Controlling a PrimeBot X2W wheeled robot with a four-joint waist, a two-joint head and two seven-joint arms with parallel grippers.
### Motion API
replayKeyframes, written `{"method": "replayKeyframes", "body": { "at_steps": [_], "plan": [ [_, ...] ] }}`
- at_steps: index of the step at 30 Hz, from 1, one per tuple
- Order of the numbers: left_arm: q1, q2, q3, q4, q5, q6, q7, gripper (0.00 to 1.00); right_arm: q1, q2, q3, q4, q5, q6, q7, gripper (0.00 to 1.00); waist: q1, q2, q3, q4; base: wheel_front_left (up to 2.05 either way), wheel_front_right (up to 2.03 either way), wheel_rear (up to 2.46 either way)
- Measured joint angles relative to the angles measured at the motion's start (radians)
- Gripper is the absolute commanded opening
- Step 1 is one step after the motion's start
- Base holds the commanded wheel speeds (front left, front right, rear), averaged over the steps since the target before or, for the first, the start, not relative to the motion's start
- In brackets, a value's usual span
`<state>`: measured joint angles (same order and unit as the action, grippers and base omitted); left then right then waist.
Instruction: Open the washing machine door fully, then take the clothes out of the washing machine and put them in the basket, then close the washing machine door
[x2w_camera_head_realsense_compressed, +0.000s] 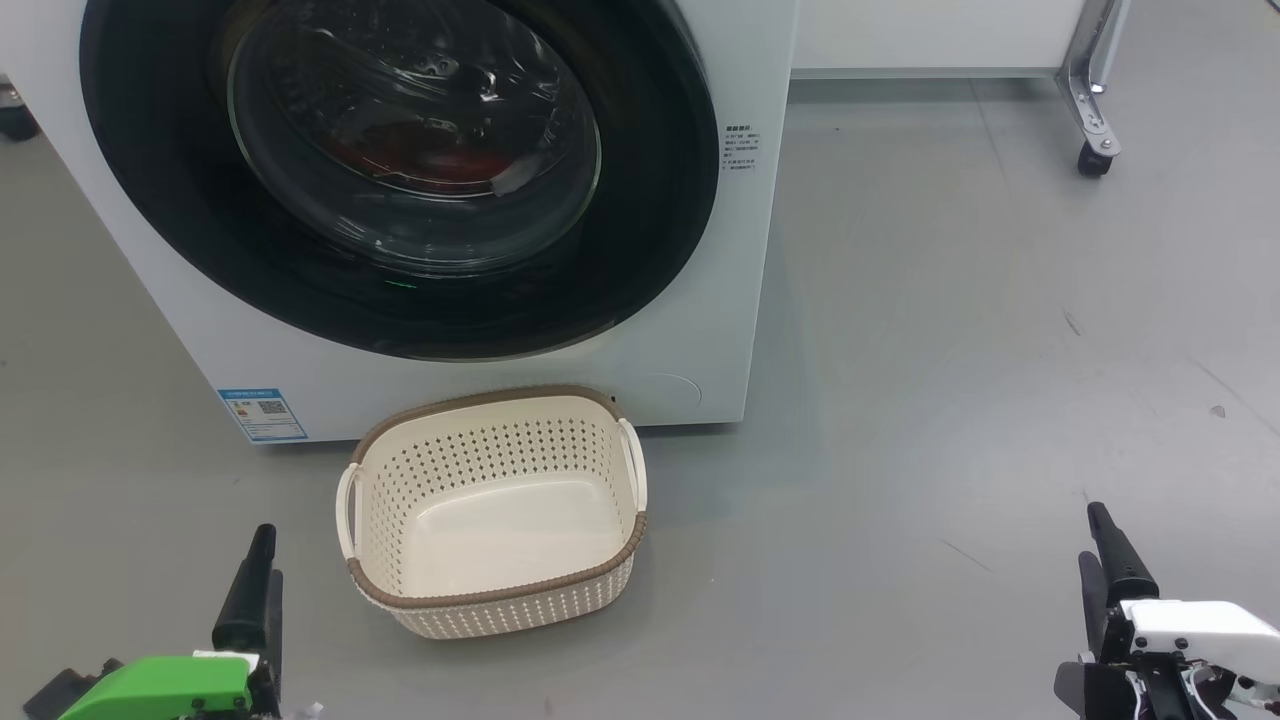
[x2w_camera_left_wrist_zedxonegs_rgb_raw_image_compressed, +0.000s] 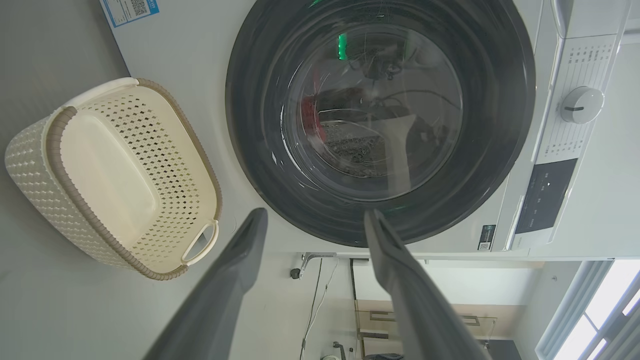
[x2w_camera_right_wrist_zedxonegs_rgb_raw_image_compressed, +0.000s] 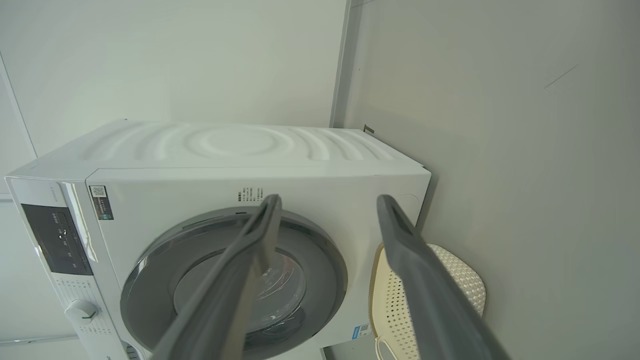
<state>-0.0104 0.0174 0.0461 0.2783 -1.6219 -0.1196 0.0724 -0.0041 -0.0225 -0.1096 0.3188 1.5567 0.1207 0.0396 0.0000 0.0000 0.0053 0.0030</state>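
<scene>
the washing machine door (x2w_camera_head_realsense_compressed: 410, 150) sits shut ahead; the left gripper (x2w_camera_left_wrist_zedxonegs_rgb_raw_image_compressed: 315, 214) looks nearer. both it and the right gripper (x2w_camera_right_wrist_zedxonegs_rgb_raw_image_compressed: 330, 197) gape empty.

We count one washing machine (x2w_camera_head_realsense_compressed: 200, 330), with one round door (x2w_camera_head_realsense_compressed: 650, 200), one dial (x2w_camera_left_wrist_zedxonegs_rgb_raw_image_compressed: 580, 104) and one blue label sticker (x2w_camera_head_realsense_compressed: 262, 414). One basket (x2w_camera_head_realsense_compressed: 480, 398), with two white handles (x2w_camera_head_realsense_compressed: 635, 465). Two grippers, the left gripper (x2w_camera_left_wrist_zedxonegs_rgb_raw_image_compressed: 316, 214) and the right gripper (x2w_camera_right_wrist_zedxonegs_rgb_raw_image_compressed: 330, 197). Each has two dark fingers (x2w_camera_left_wrist_zedxonegs_rgb_raw_image_compressed: 235, 270), four total. Two caster wheels (x2w_camera_head_realsense_compressed: 1094, 160). Red clothes (x2w_camera_head_realsense_compressed: 420, 165) inside, and we can't tell how many pieces.
</scene>
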Motion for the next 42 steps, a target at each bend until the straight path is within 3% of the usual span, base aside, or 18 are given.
{"method": "replayKeyframes", "body": {
  "at_steps": [17,29,42],
  "plan": [
    [-0.021,0.069,-0.079,-0.059,0.246,0.000,-0.092,1.00,-0.019,-0.069,0.076,-0.012,-0.270,-0.002,-0.063,1.00,0.0000,0.0000,0.003,0.006,0.00,0.00,0.00],
    [-0.030,0.109,-0.148,-0.067,0.482,0.002,-0.135,1.00,-0.036,-0.107,0.153,-0.024,-0.506,-0.045,-0.101,1.00,0.0000,0.0000,0.005,0.010,0.00,0.00,0.00],
    [-0.045,0.134,-0.221,-0.084,0.725,0.044,-0.180,1.00,-0.050,-0.116,0.238,-0.027,-0.721,-0.088,-0.144,1.00,0.0000,0.0000,0.005,0.014,0.00,0.00,0.00]
  ]
}}
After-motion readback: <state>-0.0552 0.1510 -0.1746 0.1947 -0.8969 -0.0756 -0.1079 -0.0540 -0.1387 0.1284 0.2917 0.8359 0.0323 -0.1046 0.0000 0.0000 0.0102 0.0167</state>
